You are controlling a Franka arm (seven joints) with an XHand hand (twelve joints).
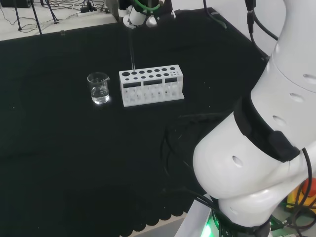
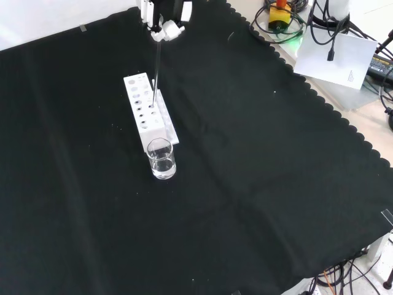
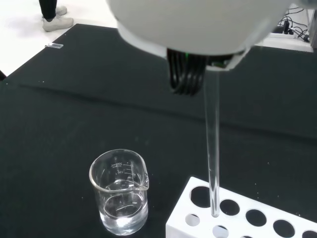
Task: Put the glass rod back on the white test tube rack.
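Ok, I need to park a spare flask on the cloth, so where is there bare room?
Front view: wide bare cloth right of the beaker and the white rack, also below them. Crowded there: beaker close to the rack's end, glass rod hanging from the hand.

A: The hand (image 1: 139,15) is cut off by the head view's upper edge, and the front view crops it the same way, so the grip on the glass rod (image 1: 132,52) cannot be made out.

B: In the wrist view the rod's upper end passes behind a blurred white part of the hand, and the white test tube rack (image 3: 237,218) runs off the picture's edge.

A: Whether the rod's tip is inside a hole or just above it cannot be told; it is too thin in the head view.

B: The beaker (image 1: 98,88) is clear glass, and its liquid level is hard to read.
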